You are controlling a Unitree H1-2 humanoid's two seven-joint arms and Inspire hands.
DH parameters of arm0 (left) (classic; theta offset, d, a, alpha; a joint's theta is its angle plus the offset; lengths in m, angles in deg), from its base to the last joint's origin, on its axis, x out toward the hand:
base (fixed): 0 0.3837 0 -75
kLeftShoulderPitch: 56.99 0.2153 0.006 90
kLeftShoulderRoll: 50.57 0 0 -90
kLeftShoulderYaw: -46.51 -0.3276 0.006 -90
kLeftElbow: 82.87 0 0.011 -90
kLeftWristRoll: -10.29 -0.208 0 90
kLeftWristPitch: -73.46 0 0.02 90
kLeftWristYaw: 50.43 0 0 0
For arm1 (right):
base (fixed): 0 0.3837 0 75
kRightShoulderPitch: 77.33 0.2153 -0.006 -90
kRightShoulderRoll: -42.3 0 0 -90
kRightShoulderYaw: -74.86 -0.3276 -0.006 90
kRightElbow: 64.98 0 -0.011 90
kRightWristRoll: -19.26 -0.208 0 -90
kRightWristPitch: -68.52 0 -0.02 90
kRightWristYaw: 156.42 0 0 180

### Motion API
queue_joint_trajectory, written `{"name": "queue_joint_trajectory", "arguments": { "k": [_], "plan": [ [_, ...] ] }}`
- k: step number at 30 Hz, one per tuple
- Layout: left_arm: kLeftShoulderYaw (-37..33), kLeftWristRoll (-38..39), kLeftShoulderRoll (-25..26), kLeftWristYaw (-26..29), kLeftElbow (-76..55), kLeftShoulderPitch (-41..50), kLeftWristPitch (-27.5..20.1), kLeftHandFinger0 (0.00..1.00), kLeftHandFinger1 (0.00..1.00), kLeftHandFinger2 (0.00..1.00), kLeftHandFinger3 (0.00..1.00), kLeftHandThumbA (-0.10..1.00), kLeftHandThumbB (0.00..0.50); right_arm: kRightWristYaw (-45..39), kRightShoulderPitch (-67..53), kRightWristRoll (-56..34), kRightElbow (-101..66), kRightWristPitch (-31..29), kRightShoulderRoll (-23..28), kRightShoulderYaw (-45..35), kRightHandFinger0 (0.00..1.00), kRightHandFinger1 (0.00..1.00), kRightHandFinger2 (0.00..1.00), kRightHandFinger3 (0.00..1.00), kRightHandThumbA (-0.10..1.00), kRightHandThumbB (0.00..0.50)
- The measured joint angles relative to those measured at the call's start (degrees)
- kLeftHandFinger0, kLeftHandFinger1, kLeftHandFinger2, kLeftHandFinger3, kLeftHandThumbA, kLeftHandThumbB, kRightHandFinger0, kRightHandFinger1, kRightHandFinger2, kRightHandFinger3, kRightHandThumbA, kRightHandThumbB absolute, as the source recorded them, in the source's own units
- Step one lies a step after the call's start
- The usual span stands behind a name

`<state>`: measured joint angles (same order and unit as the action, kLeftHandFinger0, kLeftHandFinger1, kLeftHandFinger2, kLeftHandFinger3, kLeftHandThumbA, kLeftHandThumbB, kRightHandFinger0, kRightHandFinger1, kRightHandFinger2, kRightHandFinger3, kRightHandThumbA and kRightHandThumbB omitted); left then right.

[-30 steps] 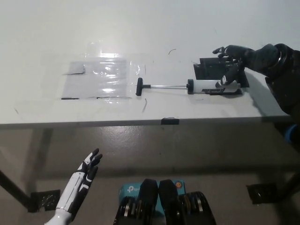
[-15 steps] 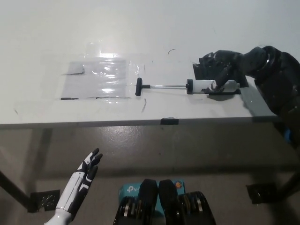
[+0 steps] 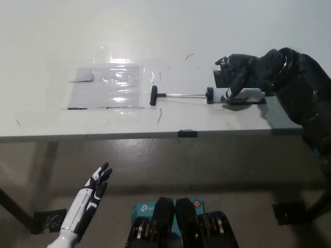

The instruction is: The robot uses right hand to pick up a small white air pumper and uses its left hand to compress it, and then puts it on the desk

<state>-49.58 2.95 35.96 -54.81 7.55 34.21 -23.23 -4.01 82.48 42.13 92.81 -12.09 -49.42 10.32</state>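
Desk [image 3: 62, 41], pump [image 3: 235, 95] under right hand [image 3: 240, 70]

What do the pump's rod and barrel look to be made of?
The rod looks like bare polished metal: thin, silvery, with a bright glint. The barrel looks like white plastic, smooth and matte, though the right hand covers part of it. The T-handle seems to be black plastic.

White left hand [image 3: 89, 199], black-tipped; bulky black right hand [image 3: 243, 72].
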Motion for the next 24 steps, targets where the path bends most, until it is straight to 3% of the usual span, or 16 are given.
{"name": "queue_joint_trajectory", "arguments": {
  "k": [5, 12, 14, 21, 24],
  "plan": [
    [0.11, 0.04, 0.15, 0.0, -0.02, -0.01, -0.04, 1.0, 1.0, 1.0, 1.0, 1.0, 0.111, 0.01, 0.02, 0.15, 1.78, -0.55, -0.01, 0.14, 1.0, 1.0, 1.0, 1.0, 0.86, 0.411],
    [0.12, 0.03, 0.17, 0.01, -0.07, -0.03, -0.06, 1.0, 1.0, 1.0, 1.0, 1.0, 0.12, 0.07, 0.08, 0.93, 3.96, -1.84, 0.06, 1.21, 1.0, 1.0, 1.0, 1.0, 0.85, 0.398],
    [0.12, 0.0, 0.17, 0.01, -0.08, -0.03, -0.06, 1.0, 1.0, 1.0, 1.0, 1.0, 0.122, 0.07, 0.13, 1.03, 4.43, -2.02, 0.06, 1.21, 1.0, 1.0, 1.0, 1.0, 0.86, 0.423],
    [0.19, 0.04, 0.18, 0.0, -0.09, -0.16, -0.06, 1.0, 1.0, 1.0, 1.0, 1.0, 0.116, 0.58, 0.7, 2.34, 5.62, -3.02, 0.02, 2.59, 1.0, 1.0, 1.0, 1.0, 0.87, 0.418],
    [0.23, 0.02, 0.22, 0.0, -0.09, -0.2, -0.06, 1.0, 1.0, 1.0, 1.0, 1.0, 0.123, 0.87, 1.06, 2.62, 6.4, -3.29, -0.12, 2.71, 1.0, 1.0, 1.0, 1.0, 0.86, 0.442]
  ]
}}
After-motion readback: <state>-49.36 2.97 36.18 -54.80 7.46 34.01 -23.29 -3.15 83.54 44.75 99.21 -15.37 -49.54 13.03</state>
